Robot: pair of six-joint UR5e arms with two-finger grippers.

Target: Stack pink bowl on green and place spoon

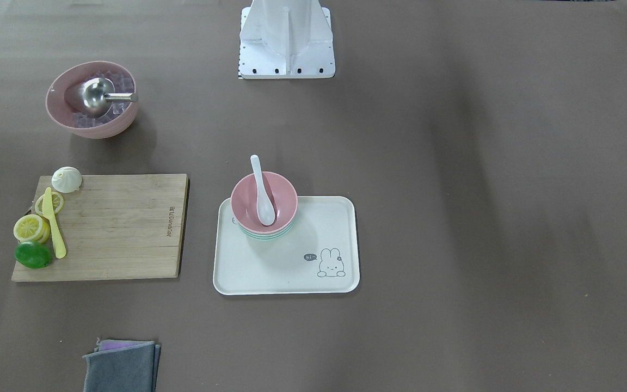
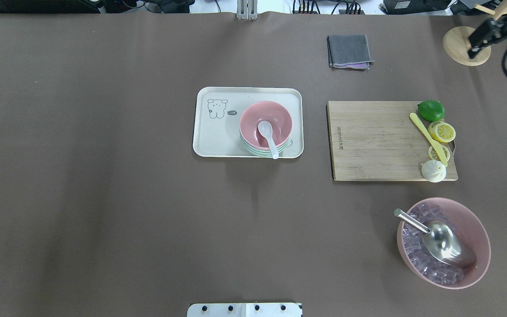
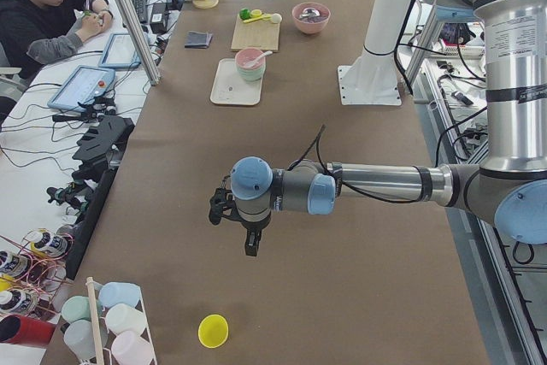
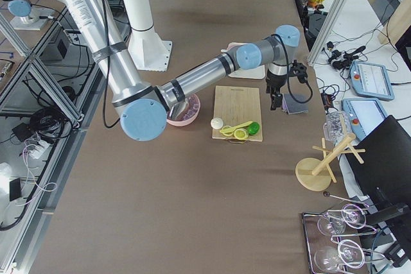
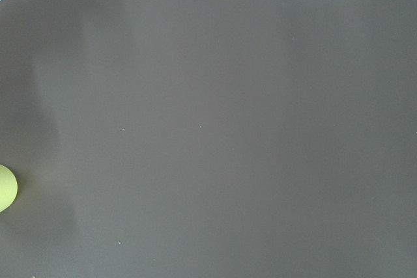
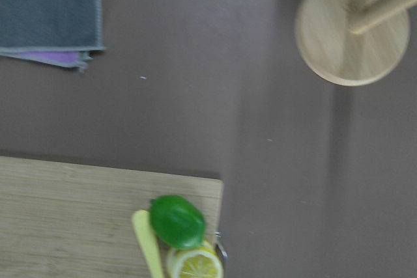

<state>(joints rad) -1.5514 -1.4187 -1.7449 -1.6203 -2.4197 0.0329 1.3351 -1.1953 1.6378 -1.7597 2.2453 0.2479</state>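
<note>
Since both halves of the task look done from where I stand, notes are on layout only.

- Pink bowl [image 1: 264, 202] sits nested on the green bowls [image 1: 266, 235], whose rims and sides show below. The stack stands on the cream tray [image 1: 292, 272], in the corner toward the robot and its right.
- White spoon [image 1: 262, 196] lies in the pink bowl: scoop end down in the hollow, handle leaning out over the rim on the robot's side. Long axis runs roughly toward the robot's base.
- Left gripper [image 3: 250, 245] hangs fingers-down over bare table near the robot's left end, a yellow cup [image 3: 213, 330] beyond it, well apart from the tray. Seen only from the side — cannot tell how far the jaws are parted; nothing visible in them.
- Right gripper [image 4: 276, 101] hangs over the far side of the table, near the grey cloth [image 6: 49, 8] and the cutting board [image 1: 123, 228]; its wrist camera looks down on the lime [image 6: 177, 221] and a wooden stand base [image 6: 352, 27]. Jaw gap not readable either.
- Key relation: the stack lies to the right gripper's left and back toward the robot. My judgement — the right arm is the nearer one if any adjusting were needed, and the spoon handle would be the part to take.
</note>
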